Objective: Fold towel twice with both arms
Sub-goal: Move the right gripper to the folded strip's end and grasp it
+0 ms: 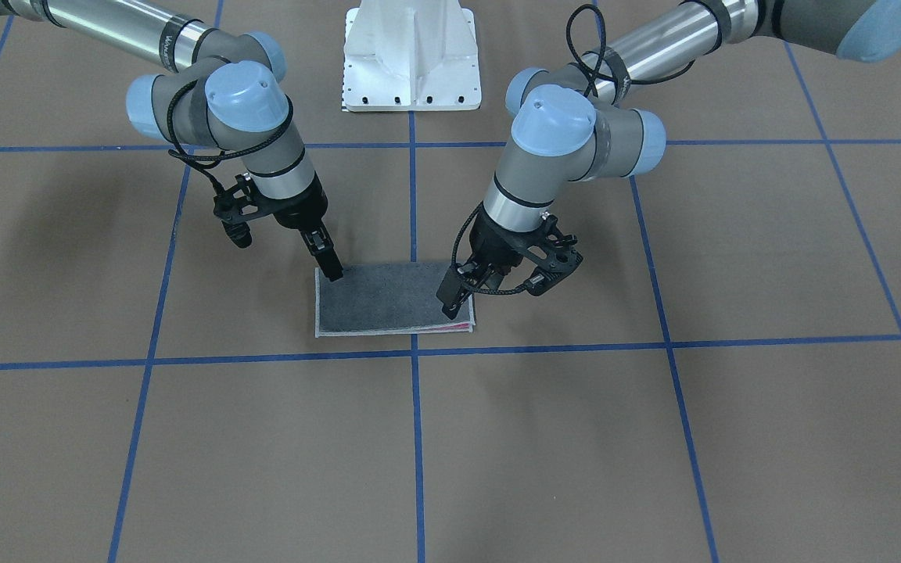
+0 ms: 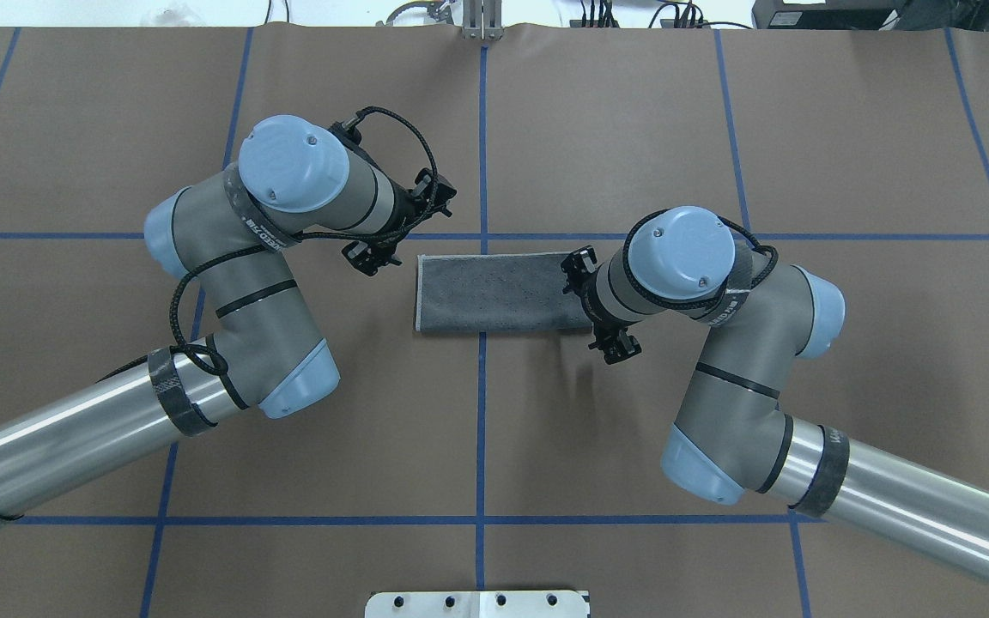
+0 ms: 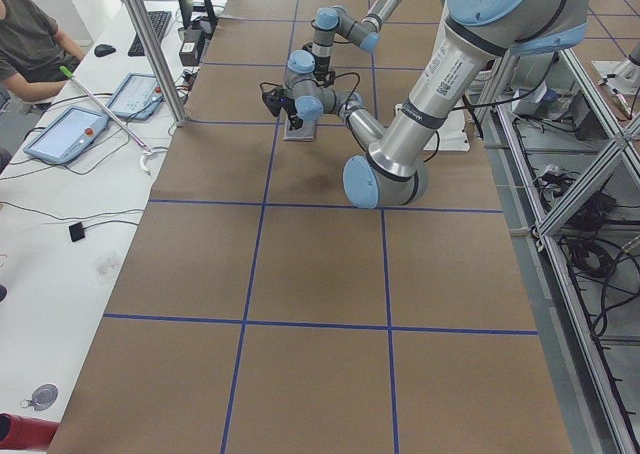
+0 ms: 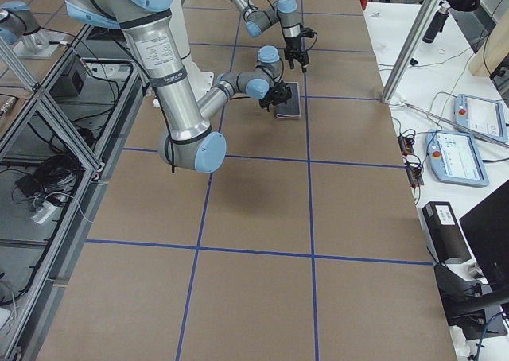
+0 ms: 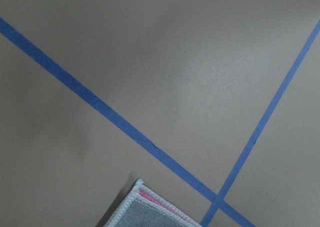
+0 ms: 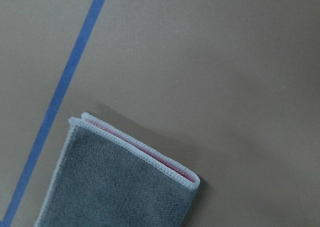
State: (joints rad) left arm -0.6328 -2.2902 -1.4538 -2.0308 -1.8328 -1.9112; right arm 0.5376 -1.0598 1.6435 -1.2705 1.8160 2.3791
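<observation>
Right at the middle of the worktop [image 1: 576, 438] lies the towel [image 1: 396, 301], folded in half into a flat oblong with its dark grey terry face up. A thin sliver of pink shows between the two pale stitched edges where the layers meet, most plainly in the right wrist view. It covers one strip of blue tape [image 1: 416, 407] that runs away from the robot and sits just on the robot's side of a crossing strip. The right end effector [image 1: 332, 270] points steeply down with its black tip at the towel's corner nearest the robot on the robot's right. The left end effector [image 1: 457, 303] reaches the opposite corner, far from the robot on its left. For both, the fingers are spread, and neither grips the cloth. Neither wrist view shows any finger. The right arm [image 1: 263, 125] and left arm [image 1: 560, 156], grey and silver tubes with light blue caps and looping black cables, lean in from either side, the right one hiding part of the towel's end from overhead. The worktop is matt brown, gridded with tape. Behind the towel stands the white bolted pedestal base [image 1: 411, 55]. On the far side, a seated person [image 3: 30, 34] is at a white side table [image 3: 60, 234].
</observation>
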